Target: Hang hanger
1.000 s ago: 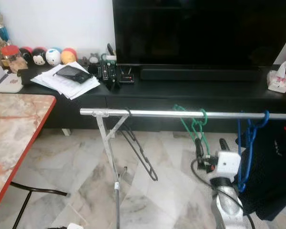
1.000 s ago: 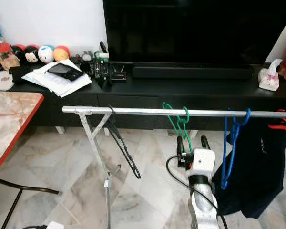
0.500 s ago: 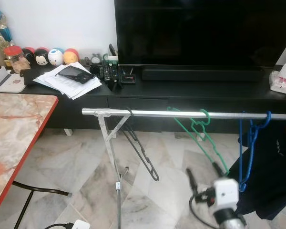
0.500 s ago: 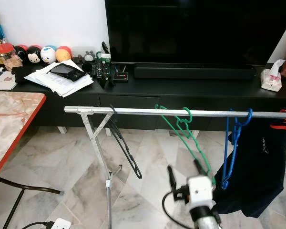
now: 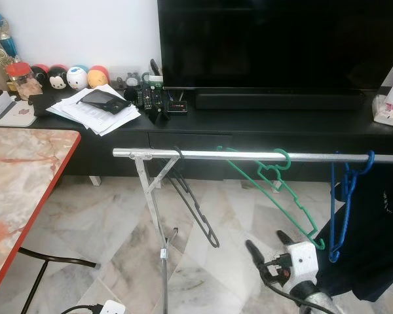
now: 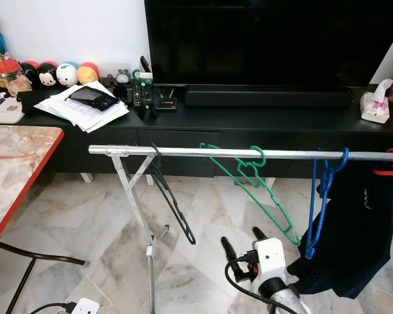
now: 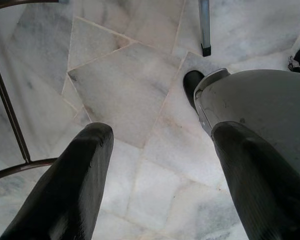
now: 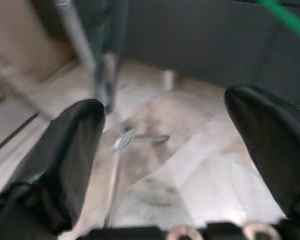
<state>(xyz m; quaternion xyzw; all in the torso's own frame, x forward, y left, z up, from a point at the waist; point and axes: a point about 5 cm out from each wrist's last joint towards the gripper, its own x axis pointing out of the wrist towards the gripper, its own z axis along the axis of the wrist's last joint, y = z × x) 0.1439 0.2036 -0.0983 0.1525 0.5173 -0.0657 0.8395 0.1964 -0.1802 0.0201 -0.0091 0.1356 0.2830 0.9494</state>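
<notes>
Hanger-wise, going left to right along your metal rail: a black hanger near the stand, the green hanger hooked mid-rail and tilted, then a blue hanger by dark clothing. Your right gripper sits below, fingers spread wide, empty. Your left gripper points floorward, also wide apart, empty.

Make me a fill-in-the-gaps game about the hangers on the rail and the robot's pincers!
1. The hanger hooked on the silver rail between the black one and the blue one is coloured ____.
2. The right pincer sits ____ the rail.
3. Its two fingers are spread ____.
4. The dark garment hangs at the rail's ____ end.

Missing words: green; below; open; right
</notes>
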